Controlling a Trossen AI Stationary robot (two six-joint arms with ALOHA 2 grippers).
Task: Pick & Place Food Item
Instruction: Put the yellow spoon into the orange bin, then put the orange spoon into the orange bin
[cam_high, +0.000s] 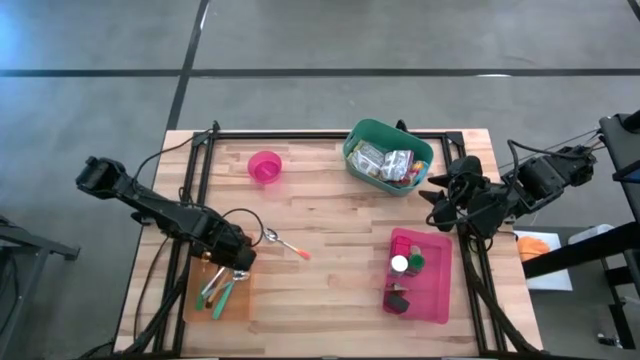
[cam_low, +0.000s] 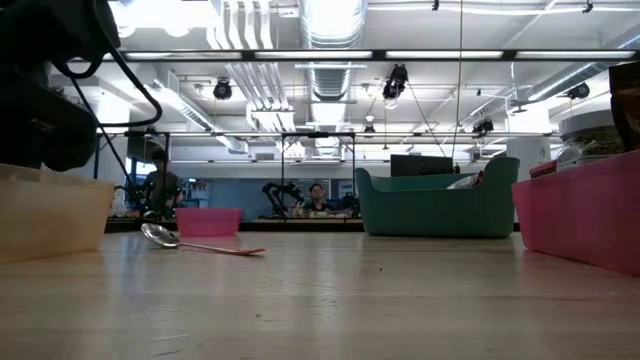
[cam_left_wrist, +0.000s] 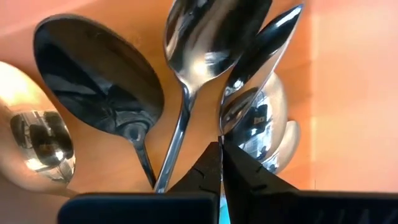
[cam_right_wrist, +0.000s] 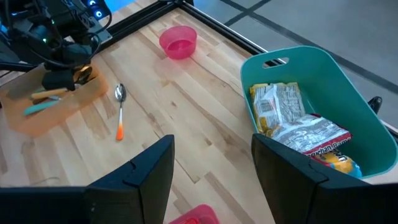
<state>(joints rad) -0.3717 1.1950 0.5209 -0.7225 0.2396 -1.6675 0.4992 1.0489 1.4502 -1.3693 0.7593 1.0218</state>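
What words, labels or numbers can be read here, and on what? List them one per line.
No text can be read with certainty.
Food packets in the teal basket: printing is there, too blurred to read.
White-capped bottle in the pink bin: no legible label.
Spoons under the shut left gripper: no markings seen.

We are seeing the left gripper (cam_high: 238, 262) covering the upper ends of the utensils in the orange tray (cam_high: 240, 305), so we cannot tell them apart from above. The packets in the teal basket (cam_right_wrist: 348, 93) are showing print too small to read. The pink bin (cam_low: 585, 215) is running off the low view's edge, hiding its contents.
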